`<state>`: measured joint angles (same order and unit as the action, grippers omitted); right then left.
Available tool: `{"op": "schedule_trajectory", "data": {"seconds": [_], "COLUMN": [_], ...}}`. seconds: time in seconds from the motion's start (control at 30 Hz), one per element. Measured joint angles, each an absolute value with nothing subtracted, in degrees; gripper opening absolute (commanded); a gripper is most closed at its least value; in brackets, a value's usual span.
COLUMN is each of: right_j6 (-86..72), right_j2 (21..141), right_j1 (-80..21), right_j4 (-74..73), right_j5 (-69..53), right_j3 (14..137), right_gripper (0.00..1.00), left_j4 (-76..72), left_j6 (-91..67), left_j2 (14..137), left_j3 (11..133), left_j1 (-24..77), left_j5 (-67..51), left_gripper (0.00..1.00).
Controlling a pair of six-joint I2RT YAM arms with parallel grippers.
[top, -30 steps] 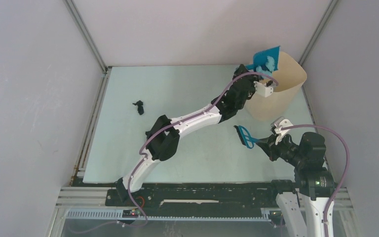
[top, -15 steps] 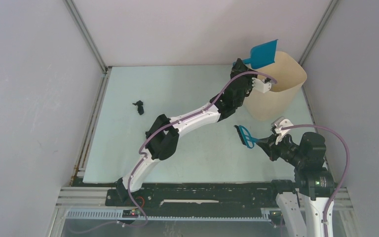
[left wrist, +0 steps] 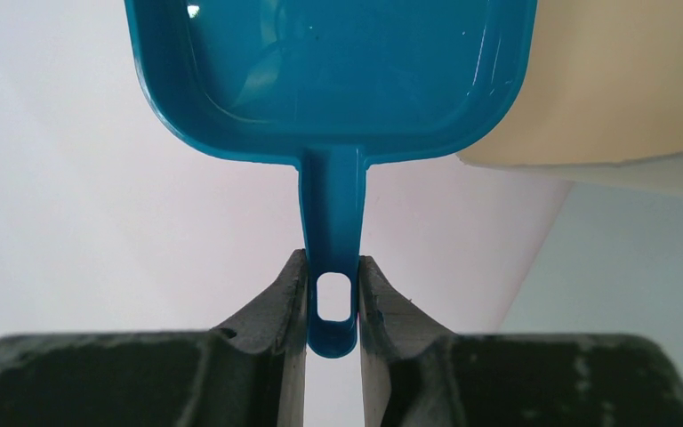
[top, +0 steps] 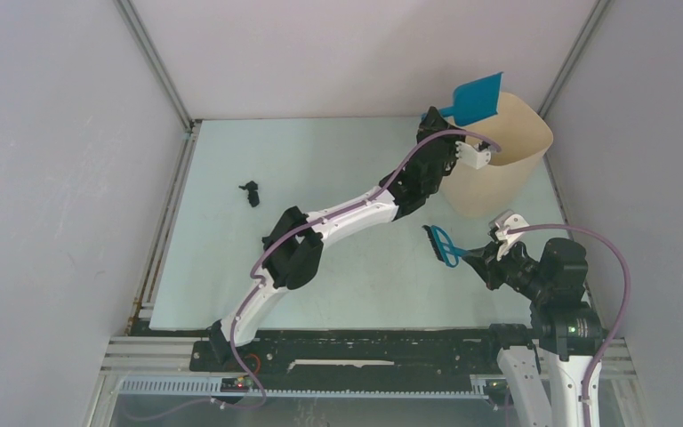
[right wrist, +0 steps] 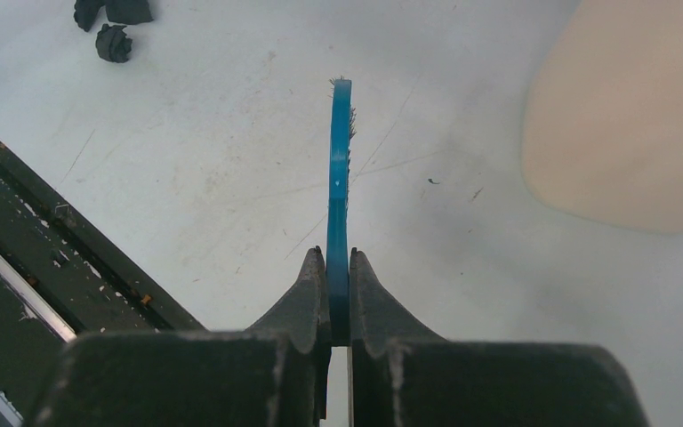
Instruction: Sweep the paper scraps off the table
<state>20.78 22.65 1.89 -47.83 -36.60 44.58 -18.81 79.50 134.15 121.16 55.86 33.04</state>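
My left gripper is shut on the handle of the blue dustpan, which it holds tipped up above the rim of the beige bin. In the left wrist view the pan shows no scraps inside, and its handle sits clamped between my fingers. A small blue brush hangs well above the table, with my right gripper shut on it. A few dark paper scraps lie at the table's left; the right wrist view shows these scraps far ahead of the brush.
The tall bin stands at the table's far right corner, just beyond the brush. Metal rails edge the table on the left, and the black base rail runs along the near side. White walls close in the back and sides.
One second ago pale blue and white scraps lay in the dustpan over the bin; now the pan is tipped higher and shows none. The right arm and brush have not moved.
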Motion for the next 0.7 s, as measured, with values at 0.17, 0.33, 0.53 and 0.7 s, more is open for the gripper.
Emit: {"op": "schedule_trajectory", "data": {"seconds": [0.17,0.33,0.53,0.7], "right_j6": [20.78,20.78,20.78,20.78], "right_j2": [22.65,22.65,22.65,22.65], "right_j1": [1.96,2.50,2.72,2.94], "right_j4": [-47.86,-47.86,-47.90,-47.90], "right_j5": [-36.60,-36.67,-36.73,-36.75], "right_j3": [44.58,44.58,44.58,44.58], "right_gripper": [0.00,0.00,0.00,0.00], "left_j4": [-18.68,-15.53,-6.13,0.21], "left_j6": [78.89,74.11,63.48,52.40], "left_j2": [133.93,132.42,129.64,121.54], "left_j3": [121.16,121.67,127.87,124.64], "left_j1": [55.86,55.83,56.12,57.19], "left_j5": [33.12,34.28,38.72,42.52], "left_gripper": [0.00,0.00,0.00,0.00]}}
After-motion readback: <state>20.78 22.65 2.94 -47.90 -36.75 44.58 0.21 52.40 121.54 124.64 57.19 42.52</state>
